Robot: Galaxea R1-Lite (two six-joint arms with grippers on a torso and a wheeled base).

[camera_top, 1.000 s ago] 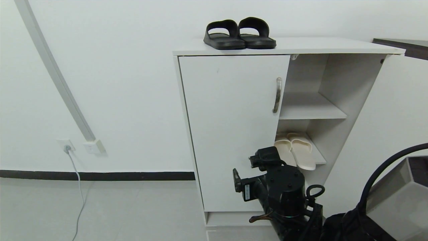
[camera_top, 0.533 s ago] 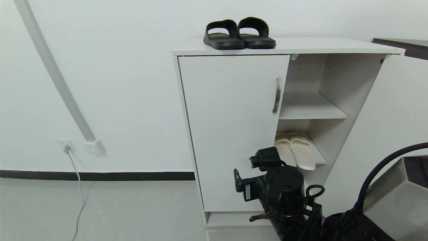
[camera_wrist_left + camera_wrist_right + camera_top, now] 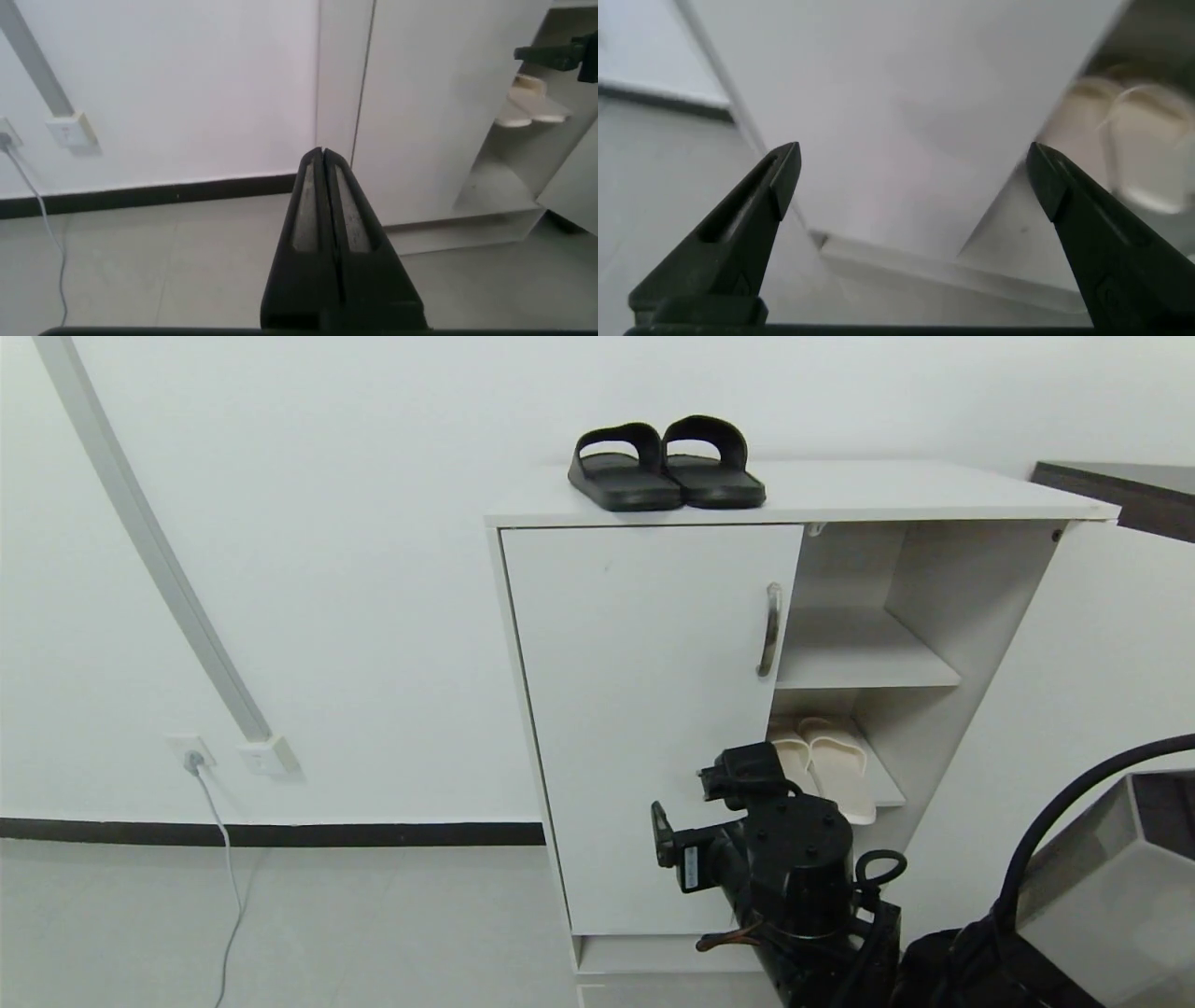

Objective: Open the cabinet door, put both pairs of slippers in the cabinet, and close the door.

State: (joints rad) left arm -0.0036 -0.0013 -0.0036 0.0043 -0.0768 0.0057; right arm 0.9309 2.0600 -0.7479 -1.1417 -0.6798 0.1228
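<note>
Slippers left to stow are the black pair (image 3: 667, 467), set side by side on the top of the cabinet (image 3: 943, 579), above its shut left door (image 3: 644, 728). The cream pair (image 3: 829, 767) already lies on the cabinet's lower shelf, past the swung-open right door (image 3: 1083, 691).

The right gripper (image 3: 913, 159) hangs low before the cabinet, near the shut door's free edge, jaws wide apart. The left gripper (image 3: 322, 161) is low, off to the cabinet's left, jaws pressed together.

The right arm, I judge, must rise to the cabinet's top and come at the black pair from the front, pinching across the straps rather than nudging the soles backward. Then draw them clear of the top's front lip and lower them onto the upper shelf (image 3: 864, 653), steering wide of the handle (image 3: 767, 630).
</note>
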